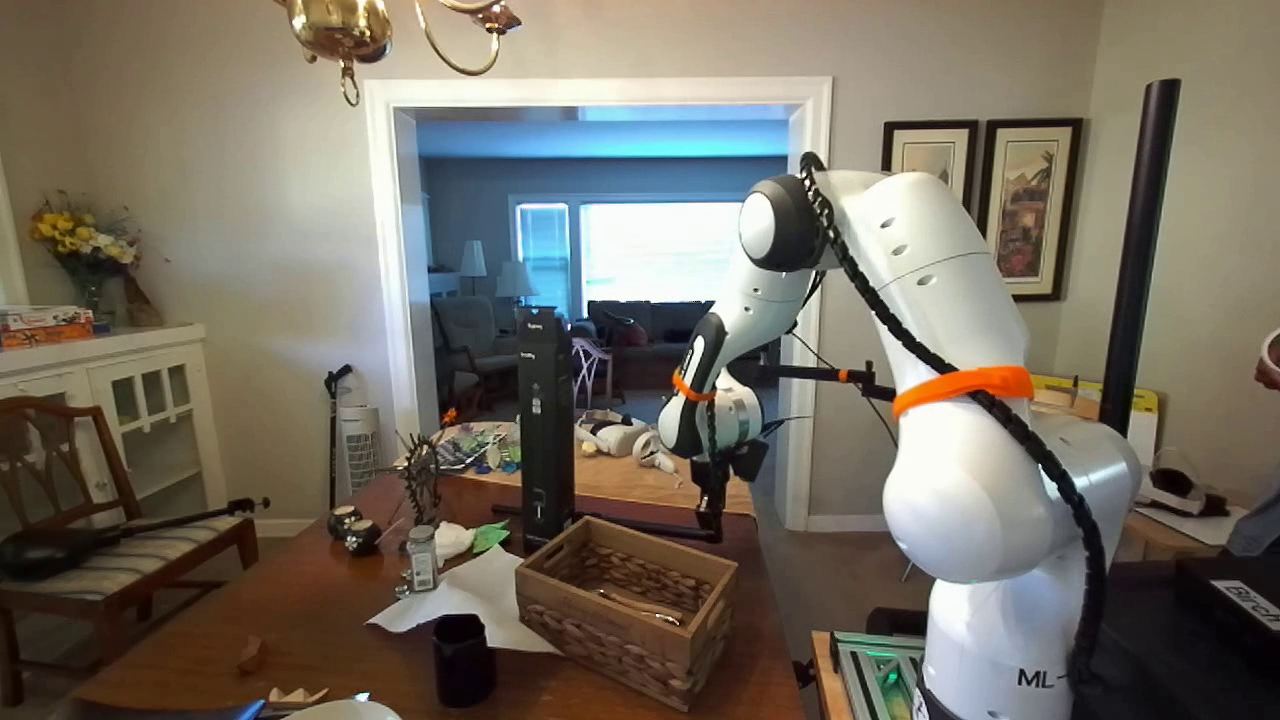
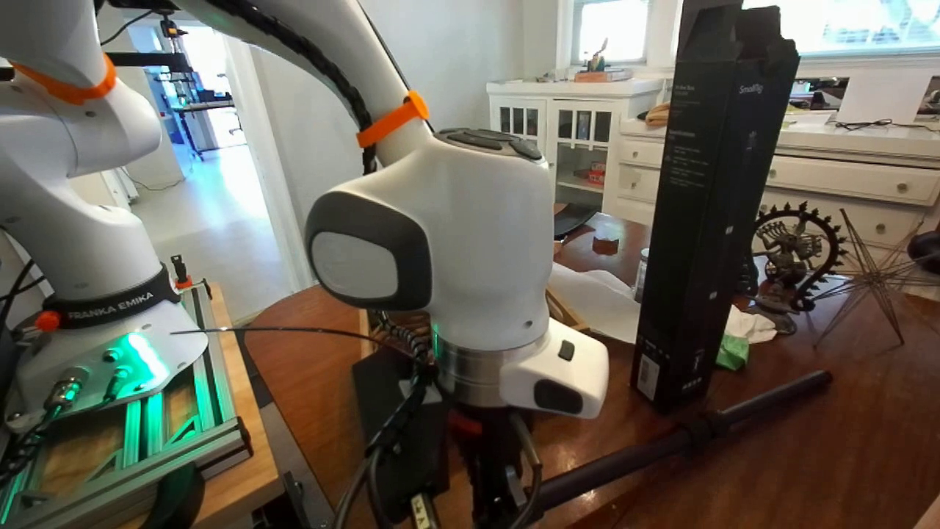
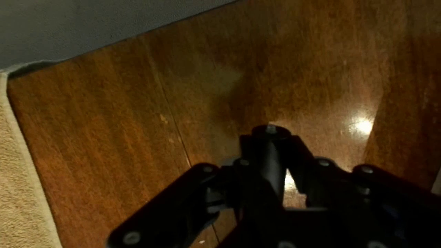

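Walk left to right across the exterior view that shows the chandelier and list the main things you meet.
Yellow and white flowers → glass jar → tall black box → gripper, closed on a black rod → framed pictures → upright black pole.

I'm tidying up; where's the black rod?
Near centre in an exterior view, the black rod runs behind the basket, its right end in the end effector.

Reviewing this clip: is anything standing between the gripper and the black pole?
Nothing visible does: the gripper looks closed on one end of the black pole. In an exterior view the tall black box hides part of the pole, but it stands away from the grip.
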Robot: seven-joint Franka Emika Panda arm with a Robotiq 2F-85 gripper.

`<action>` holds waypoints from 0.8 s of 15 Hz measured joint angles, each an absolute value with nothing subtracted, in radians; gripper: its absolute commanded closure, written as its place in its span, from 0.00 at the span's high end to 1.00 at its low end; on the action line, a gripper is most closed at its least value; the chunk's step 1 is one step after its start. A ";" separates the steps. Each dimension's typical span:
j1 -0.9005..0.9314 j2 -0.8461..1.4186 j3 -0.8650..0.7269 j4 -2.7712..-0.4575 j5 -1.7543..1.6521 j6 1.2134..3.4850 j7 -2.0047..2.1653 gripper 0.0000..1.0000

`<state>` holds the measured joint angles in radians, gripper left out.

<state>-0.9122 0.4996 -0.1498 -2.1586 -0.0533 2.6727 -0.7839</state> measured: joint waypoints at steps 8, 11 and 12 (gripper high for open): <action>-0.823 0.582 -0.208 -2.141 -0.117 2.627 -0.712 0.62; -0.826 0.585 -0.209 -2.135 -0.101 2.665 -0.678 0.84; -0.833 0.585 -0.203 -2.131 -0.083 2.693 -0.669 0.93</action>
<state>-0.8328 0.5848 -0.2032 -2.1305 -0.0834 2.6932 -0.6686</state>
